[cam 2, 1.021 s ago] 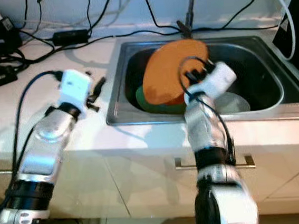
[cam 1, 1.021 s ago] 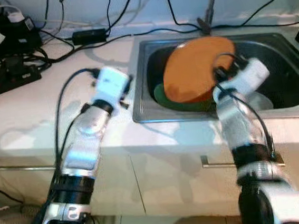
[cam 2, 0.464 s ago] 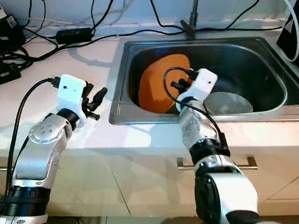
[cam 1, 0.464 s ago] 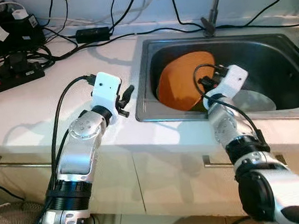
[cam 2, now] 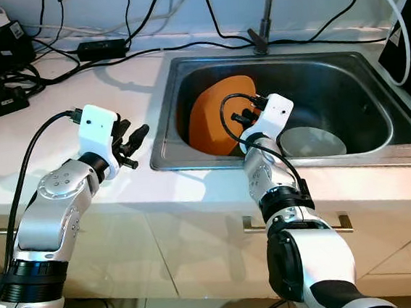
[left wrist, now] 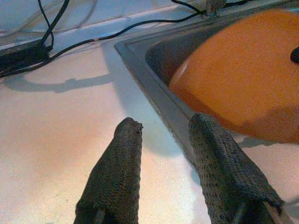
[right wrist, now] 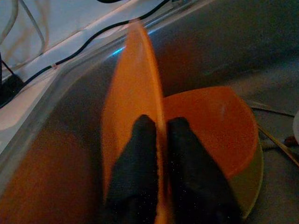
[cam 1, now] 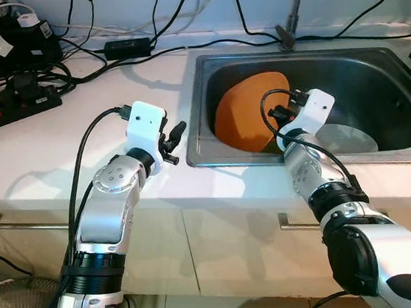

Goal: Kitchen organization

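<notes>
Gripping the orange plate (cam 1: 249, 113) by its rim, the right end effector (cam 1: 283, 111) has lowered it from above the sink (cam 1: 394, 70) into the basin, suggesting release comes next, while the left end effector (cam 1: 175, 133) hovers open over the bench (cam 1: 45, 147).

Bright, sharp head views, dim, blurry right wrist cam

- Orange plate (cam 1: 248, 110): lower right edge is covered by the right gripper (right wrist: 158, 140) and its wrist housing.
- Orange bowl (right wrist: 219, 126): partly hidden behind the plate and fingers (right wrist: 187, 158).
- Pale dish (cam 1: 350, 138) on the sink (cam 1: 371, 54) floor: left side is blocked by the right arm.
- Faucet (cam 1: 295, 7): cut off at the top edge.
- Power strip and cables (cam 1: 10, 93): cropped at the left edge.
</notes>
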Robot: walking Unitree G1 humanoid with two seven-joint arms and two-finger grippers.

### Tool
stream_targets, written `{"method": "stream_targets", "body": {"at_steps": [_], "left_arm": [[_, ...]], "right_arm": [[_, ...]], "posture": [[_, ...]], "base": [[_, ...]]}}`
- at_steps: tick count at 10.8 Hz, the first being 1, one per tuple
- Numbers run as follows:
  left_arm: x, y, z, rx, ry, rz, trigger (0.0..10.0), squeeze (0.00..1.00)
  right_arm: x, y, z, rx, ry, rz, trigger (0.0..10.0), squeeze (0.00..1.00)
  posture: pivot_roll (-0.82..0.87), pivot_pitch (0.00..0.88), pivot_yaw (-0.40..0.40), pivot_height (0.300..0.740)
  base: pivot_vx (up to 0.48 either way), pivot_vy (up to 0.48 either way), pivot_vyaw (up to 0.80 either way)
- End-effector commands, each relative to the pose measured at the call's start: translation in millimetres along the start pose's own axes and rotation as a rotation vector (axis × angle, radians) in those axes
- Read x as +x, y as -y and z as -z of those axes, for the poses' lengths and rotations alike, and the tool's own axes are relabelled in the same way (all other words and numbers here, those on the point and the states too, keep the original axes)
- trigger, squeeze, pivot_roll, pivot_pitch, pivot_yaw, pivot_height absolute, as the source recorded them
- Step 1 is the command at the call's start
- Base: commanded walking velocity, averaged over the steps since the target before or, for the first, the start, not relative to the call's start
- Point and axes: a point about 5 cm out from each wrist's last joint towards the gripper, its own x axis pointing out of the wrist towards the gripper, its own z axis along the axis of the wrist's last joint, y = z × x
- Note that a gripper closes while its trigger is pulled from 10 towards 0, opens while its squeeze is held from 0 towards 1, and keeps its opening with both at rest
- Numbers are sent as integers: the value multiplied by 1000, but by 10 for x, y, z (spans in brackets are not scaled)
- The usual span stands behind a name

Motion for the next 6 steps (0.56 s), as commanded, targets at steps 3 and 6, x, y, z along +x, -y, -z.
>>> {"method": "stream_targets", "body": {"at_steps": [3,6], "left_arm": [[-23,16,-3,-3,-13,3,10000,0],[-23,19,2,-3,-17,1,10000,0]], "right_arm": [[12,-33,16,-23,-15,-14,10000,0],[16,-40,-4,-45,-1,-14,10000,0]], "posture": [[8,30,-14,740],[6,30,-14,740]], "base": [[0,0,0],[0,0,0]]}}
